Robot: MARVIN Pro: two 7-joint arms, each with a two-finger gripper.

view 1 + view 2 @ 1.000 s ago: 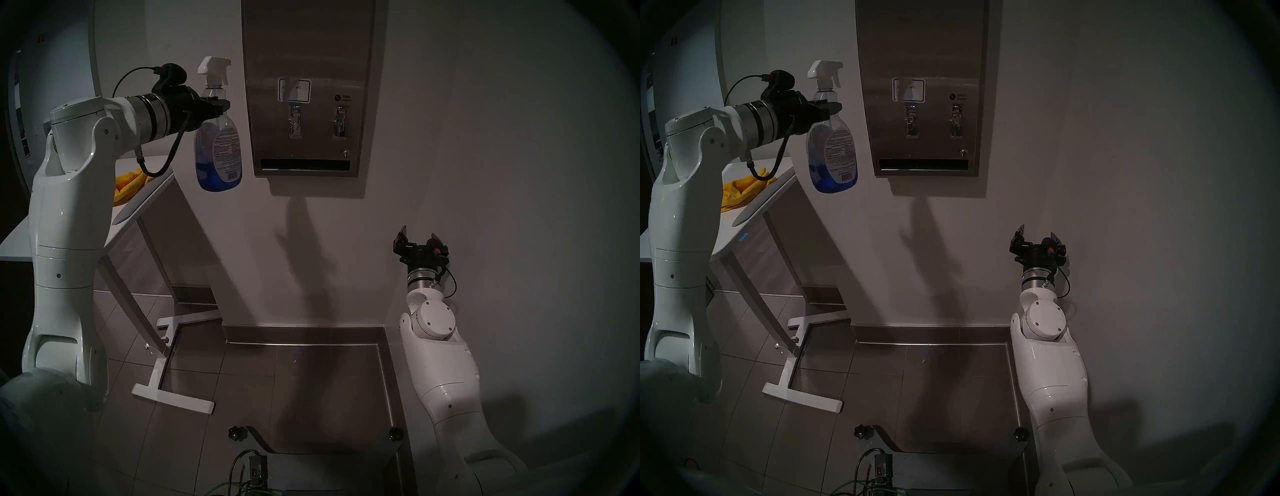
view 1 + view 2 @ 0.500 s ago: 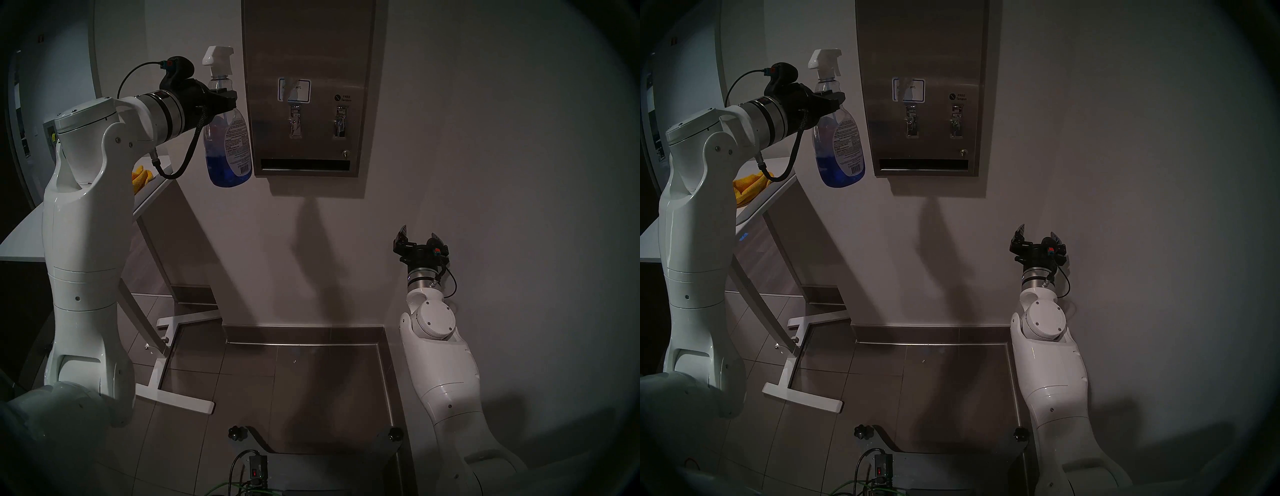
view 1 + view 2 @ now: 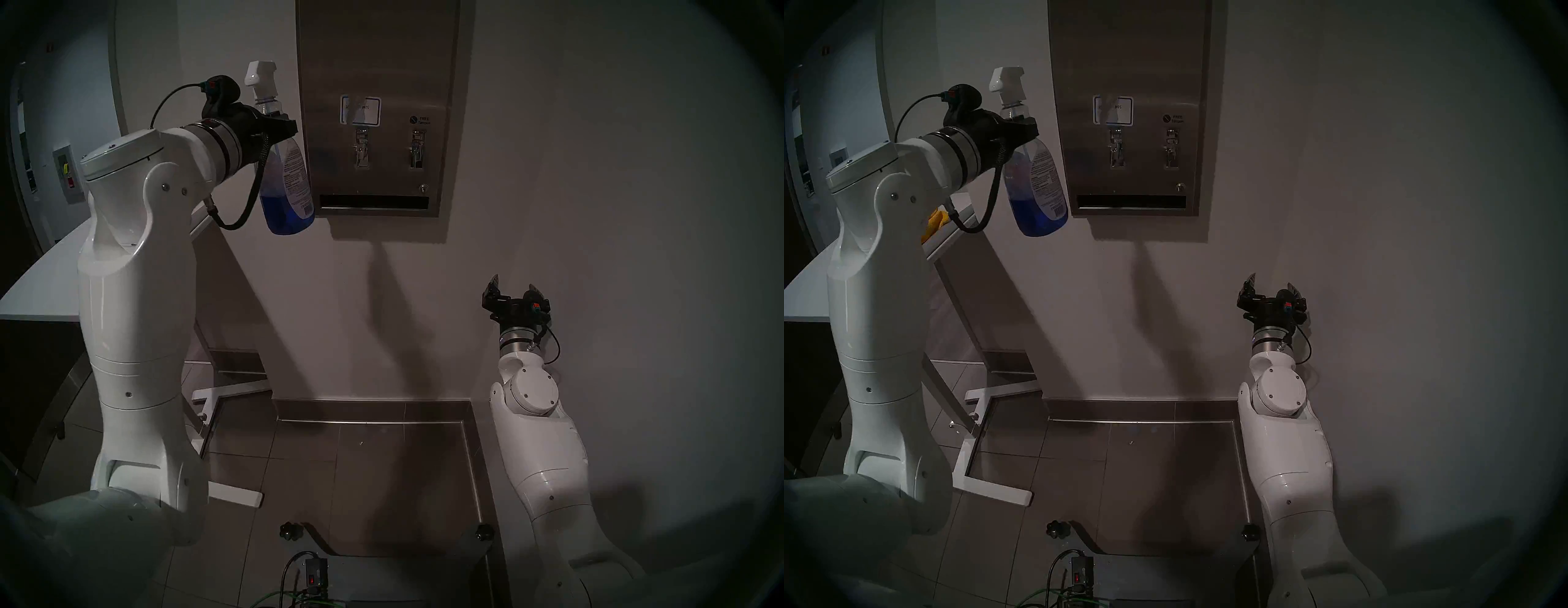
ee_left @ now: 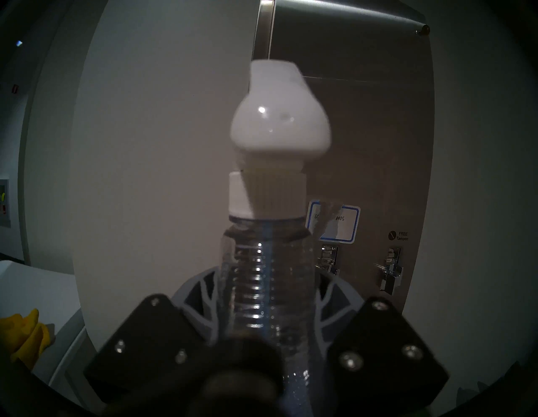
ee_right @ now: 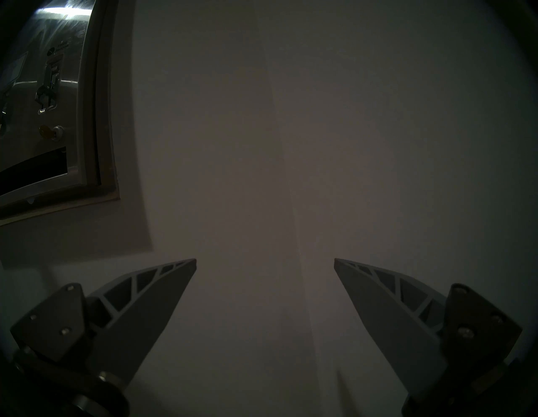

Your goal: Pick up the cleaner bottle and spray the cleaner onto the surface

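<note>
My left gripper (image 3: 280, 125) is shut on the ribbed neck of the cleaner bottle (image 3: 290, 187) and holds it upright in the air, just left of the steel dispenser front (image 3: 377, 55). The bottle is clear with blue liquid (image 3: 284, 214) low in it, a white label and a white trigger head (image 3: 261, 78). In the left wrist view the bottle neck (image 4: 266, 279) sits between the fingers (image 4: 198, 302), with the dispenser (image 4: 364, 145) behind. My right gripper (image 3: 513, 288) is open and empty, low at the right near the wall; the right wrist view shows its fingers (image 5: 163, 291) apart.
A white table (image 3: 46, 276) on a white frame (image 3: 229, 492) stands at the left, behind my left arm. A yellow cloth (image 3: 936, 220) lies on it. The pale wall (image 3: 594, 191) is close ahead. A dark tile baseboard (image 3: 373, 407) runs along the tiled floor.
My left arm has carried the bottle to the right, closer to the dispenser's left edge, and the bottle has turned so its head faces more toward the wall. The right arm has not moved.
</note>
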